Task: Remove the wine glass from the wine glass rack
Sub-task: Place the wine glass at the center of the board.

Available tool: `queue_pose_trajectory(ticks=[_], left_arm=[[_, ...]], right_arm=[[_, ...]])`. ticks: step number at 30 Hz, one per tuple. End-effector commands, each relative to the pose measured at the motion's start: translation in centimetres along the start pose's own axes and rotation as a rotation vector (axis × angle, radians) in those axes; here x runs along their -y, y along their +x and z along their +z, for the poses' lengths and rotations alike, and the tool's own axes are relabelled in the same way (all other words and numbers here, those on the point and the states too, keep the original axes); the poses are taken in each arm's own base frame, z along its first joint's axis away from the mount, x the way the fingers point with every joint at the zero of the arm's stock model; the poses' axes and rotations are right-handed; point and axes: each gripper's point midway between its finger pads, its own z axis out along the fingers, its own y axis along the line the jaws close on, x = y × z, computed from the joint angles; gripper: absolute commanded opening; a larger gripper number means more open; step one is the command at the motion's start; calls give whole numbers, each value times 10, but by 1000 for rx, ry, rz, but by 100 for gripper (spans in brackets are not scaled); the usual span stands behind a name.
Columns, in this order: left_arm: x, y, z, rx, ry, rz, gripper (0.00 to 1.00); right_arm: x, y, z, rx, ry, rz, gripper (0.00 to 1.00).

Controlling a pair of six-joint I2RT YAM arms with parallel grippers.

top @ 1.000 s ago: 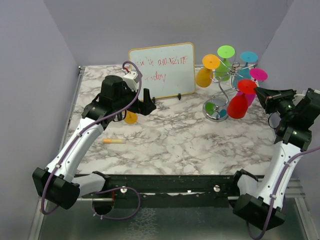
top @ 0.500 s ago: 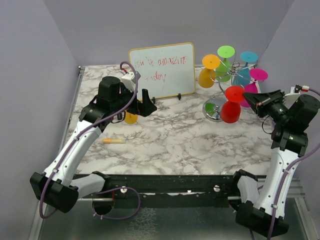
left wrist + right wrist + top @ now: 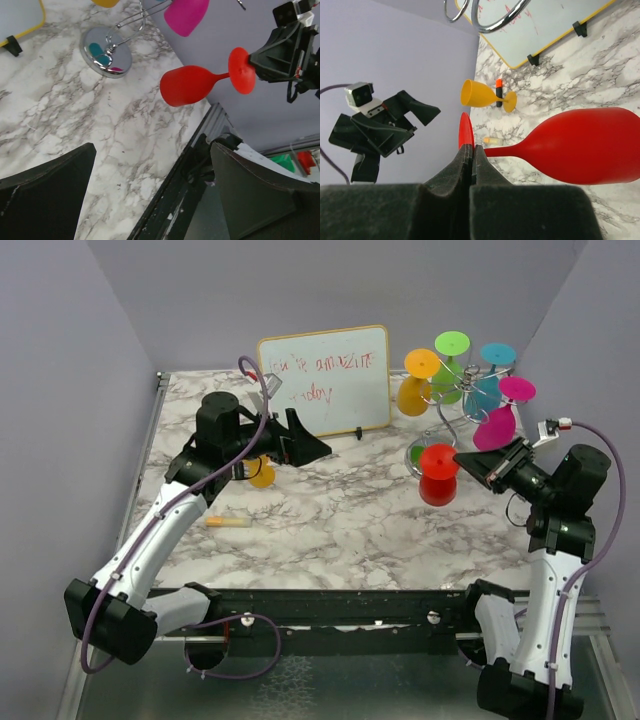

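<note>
The wine glass rack [image 3: 447,408] stands at the back right, its round shiny base [image 3: 106,51] on the marble. Orange [image 3: 412,386], green [image 3: 450,362], teal [image 3: 490,378] and magenta [image 3: 498,420] glasses hang on it. My right gripper [image 3: 466,461] is shut on the foot disc of a red wine glass [image 3: 438,474]. It holds the glass in the air, clear of the rack and just in front of the base. In the right wrist view the gripper [image 3: 471,150] pinches the disc, with the bowl [image 3: 590,145] to the right. My left gripper [image 3: 316,447] is open and empty by the whiteboard.
A whiteboard [image 3: 325,380] with red writing stands at the back centre. An orange glass [image 3: 262,476] stands upright under my left arm, with a marker [image 3: 498,90] beside it. A small yellow piece [image 3: 228,522] lies on the marble table [image 3: 340,520]. Grey walls close both sides.
My right gripper has drawn the red glass off the rack, left and toward the front. My left gripper has swung slightly to the right.
</note>
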Motion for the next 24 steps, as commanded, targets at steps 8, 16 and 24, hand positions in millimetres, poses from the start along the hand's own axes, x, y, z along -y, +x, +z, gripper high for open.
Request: queue_pose_trajectory(ticks=[8,16,24], left_arm=[[-10,7,24,20,50,-133,94],[-4,41,49,-77,74,-195,94],[3,59,64,-115,66,-223,94]], right_arm=[[-3,50,12,-234,-183,-125,0],[2,71,20,-352,-237,-152,1],[-2,87,23,-433,-305,-154,0]])
